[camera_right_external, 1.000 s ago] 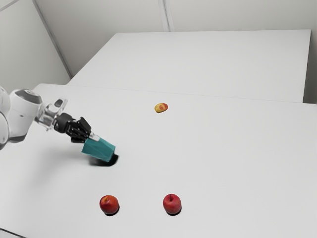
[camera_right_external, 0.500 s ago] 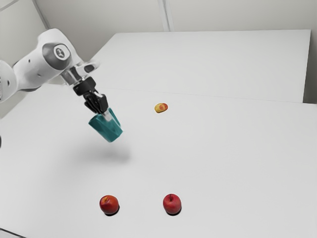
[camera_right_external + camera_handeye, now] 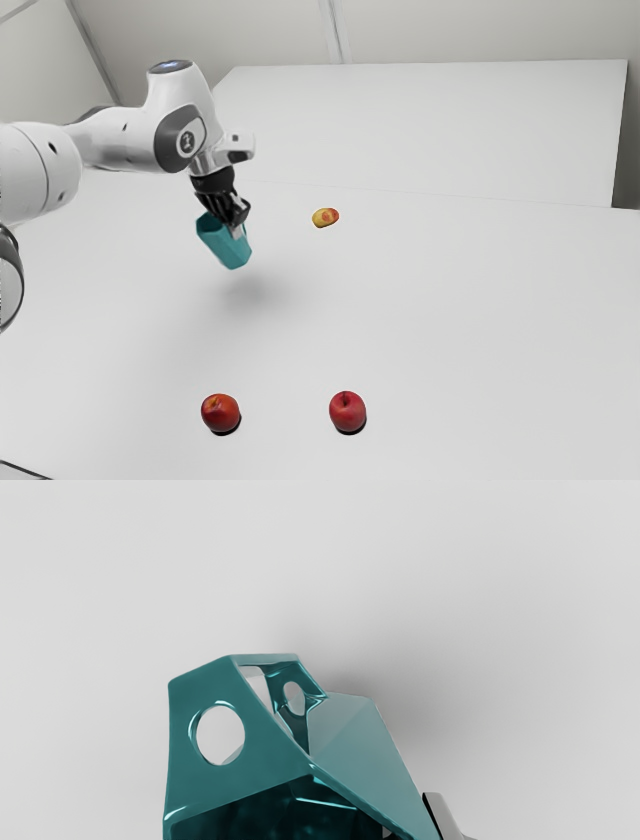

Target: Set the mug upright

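Tool [image 3: 238, 230] grips 1 tilted mug [image 3: 223, 245] abv tbl [image 3: 470, 310] w/ 3 fruits [image 3: 347, 411].

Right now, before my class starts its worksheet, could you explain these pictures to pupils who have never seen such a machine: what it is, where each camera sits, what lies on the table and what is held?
The machine is a jointed robot arm, ending in a black two-finger gripper. The exterior view comes from a camera at the arm's side; the arm enters from that view's left. The wrist view comes from a camera on the arm's hand, looking past the held object.

On the pale table lie two round red fruits and, farther back, a small yellow-and-red item, perhaps fruit too. The gripper holds a teal mug, tilted, above the table, with a soft shadow beneath.
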